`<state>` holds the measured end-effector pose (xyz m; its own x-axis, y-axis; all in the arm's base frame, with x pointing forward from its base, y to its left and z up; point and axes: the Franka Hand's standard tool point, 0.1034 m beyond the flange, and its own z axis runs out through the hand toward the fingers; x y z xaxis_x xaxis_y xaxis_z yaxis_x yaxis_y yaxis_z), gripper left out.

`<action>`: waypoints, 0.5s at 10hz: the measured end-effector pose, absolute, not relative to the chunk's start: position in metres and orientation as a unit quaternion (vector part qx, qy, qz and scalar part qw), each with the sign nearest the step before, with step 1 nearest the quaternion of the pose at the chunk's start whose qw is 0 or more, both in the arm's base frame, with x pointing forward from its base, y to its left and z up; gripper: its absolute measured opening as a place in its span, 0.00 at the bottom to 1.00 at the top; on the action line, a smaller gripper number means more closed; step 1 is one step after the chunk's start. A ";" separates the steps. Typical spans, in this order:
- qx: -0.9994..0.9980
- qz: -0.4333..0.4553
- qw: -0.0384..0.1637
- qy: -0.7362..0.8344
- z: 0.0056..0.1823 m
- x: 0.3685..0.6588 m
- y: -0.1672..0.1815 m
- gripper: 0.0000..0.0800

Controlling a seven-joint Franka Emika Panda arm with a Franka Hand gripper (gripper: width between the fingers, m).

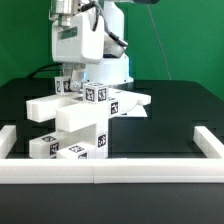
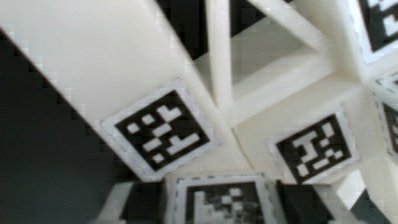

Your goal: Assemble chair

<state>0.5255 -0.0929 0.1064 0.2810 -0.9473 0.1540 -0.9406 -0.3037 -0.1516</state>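
Observation:
The chair (image 1: 78, 124) is a partly joined stack of chunky white tagged parts in the middle of the black table. A long block (image 1: 48, 106) juts out toward the exterior view's left, and a tagged base block (image 1: 64, 148) lies lowest. My gripper (image 1: 68, 85) comes down onto the stack's upper left and is shut on a small tagged white part. In the wrist view that tagged part (image 2: 221, 202) sits between my dark fingers (image 2: 150, 200), with my gripper (image 2: 217, 200) closed around it. Beyond it are white bars with several tags (image 2: 164, 130) and slots.
A long white border rail (image 1: 110, 168) runs along the table's front, with short side rails on the exterior view's left (image 1: 9, 140) and right (image 1: 206, 140). The arm's white body (image 1: 100, 45) stands behind the stack before a green backdrop.

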 end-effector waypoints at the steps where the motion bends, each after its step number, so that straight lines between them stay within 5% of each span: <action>1: -0.801 -0.108 0.015 0.589 0.106 0.525 -0.093 0.36; 2: -0.802 -0.107 0.015 0.588 0.106 0.525 -0.093 0.36; 4: -0.837 -0.108 0.010 0.537 0.109 0.525 -0.094 0.71; 5: -0.848 -0.109 0.010 0.518 0.110 0.526 -0.094 0.71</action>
